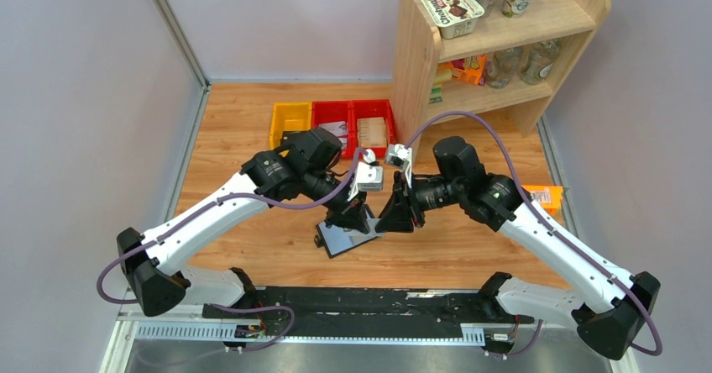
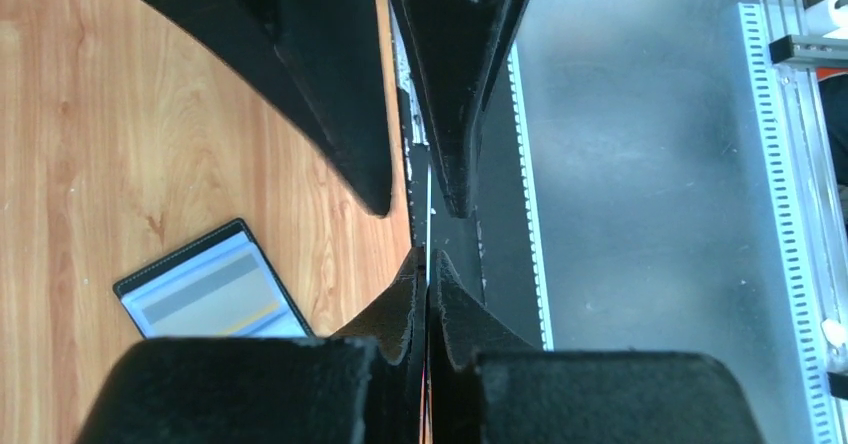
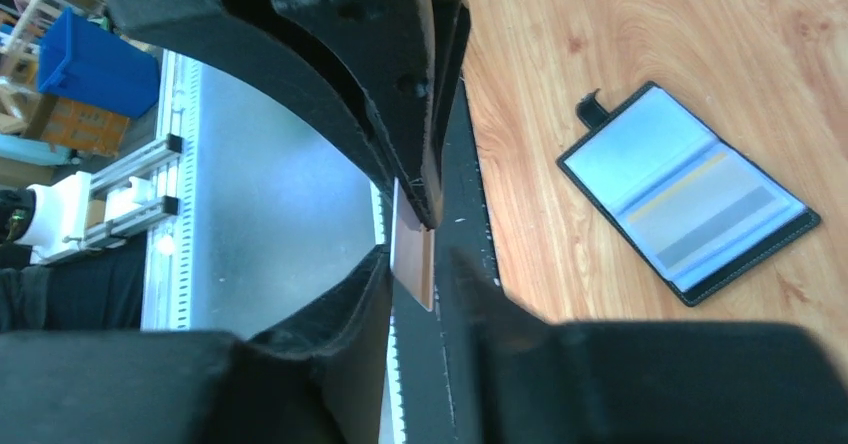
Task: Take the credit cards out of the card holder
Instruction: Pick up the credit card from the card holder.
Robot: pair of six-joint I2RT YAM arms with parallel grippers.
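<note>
The card holder (image 1: 348, 240) lies open on the wooden table, its grey-blue lining up; it also shows as the card holder (image 2: 210, 294) and the card holder (image 3: 685, 194) in the wrist views. Above it the two grippers meet tip to tip. My left gripper (image 1: 357, 213) (image 2: 430, 260) is shut on a thin credit card (image 2: 429, 199), seen edge-on. In the right wrist view the credit card (image 3: 413, 252) hangs between the fingers of my right gripper (image 3: 420, 264) (image 1: 395, 213), which stand slightly open with a gap beside the card.
Yellow bin (image 1: 290, 119) and red bins (image 1: 353, 121) sit at the back of the table. A wooden shelf (image 1: 504, 45) with cups and packets stands at the back right. An orange carton (image 1: 546, 197) lies at the right edge. A metal rail (image 1: 336, 306) runs along the near edge.
</note>
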